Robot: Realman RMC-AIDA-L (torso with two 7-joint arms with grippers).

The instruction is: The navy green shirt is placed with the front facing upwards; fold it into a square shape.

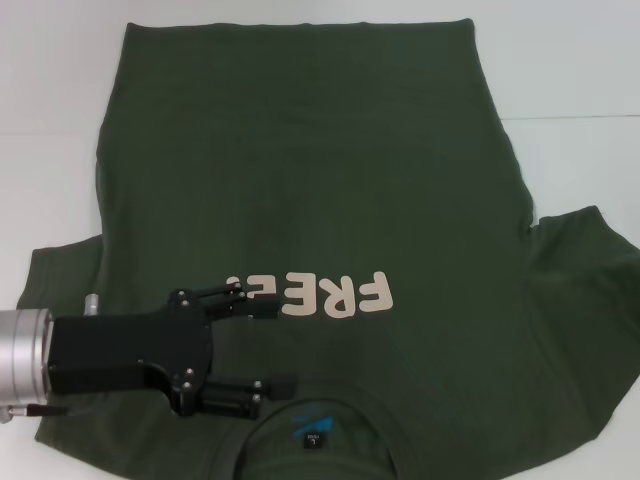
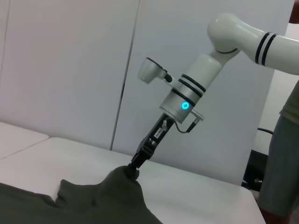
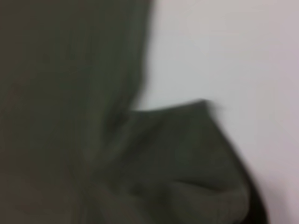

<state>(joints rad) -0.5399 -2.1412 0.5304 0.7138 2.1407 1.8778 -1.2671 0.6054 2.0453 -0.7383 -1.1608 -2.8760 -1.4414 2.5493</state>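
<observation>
The shirt (image 1: 330, 200) lay flat on the white table (image 1: 580, 70), front up, collar nearest the robot and hem at the far side. The pale "FREE" print (image 1: 330, 295) ran across the chest, its last letters hidden by the left gripper. A small blue label (image 1: 312, 428) showed inside the neck. The sleeve (image 1: 590, 250) on the robot's right spread out sideways; the sleeve on its left lay partly under the arm.

The left gripper (image 1: 280, 345) hung over the chest just beside the collar, its arm reaching in from the left edge of the head view. Its two black fingers (image 1: 262, 306) stood wide apart with nothing between them, one over the print and the other near the neck opening.

In the left wrist view, the right gripper (image 2: 133, 169) came down on a raised peak of green cloth at the shirt's edge, closed on the fabric it pinched. The white right arm (image 2: 187, 93) above it carried a blue light. The right wrist view showed only blurred green cloth (image 3: 70, 116) against the table.
</observation>
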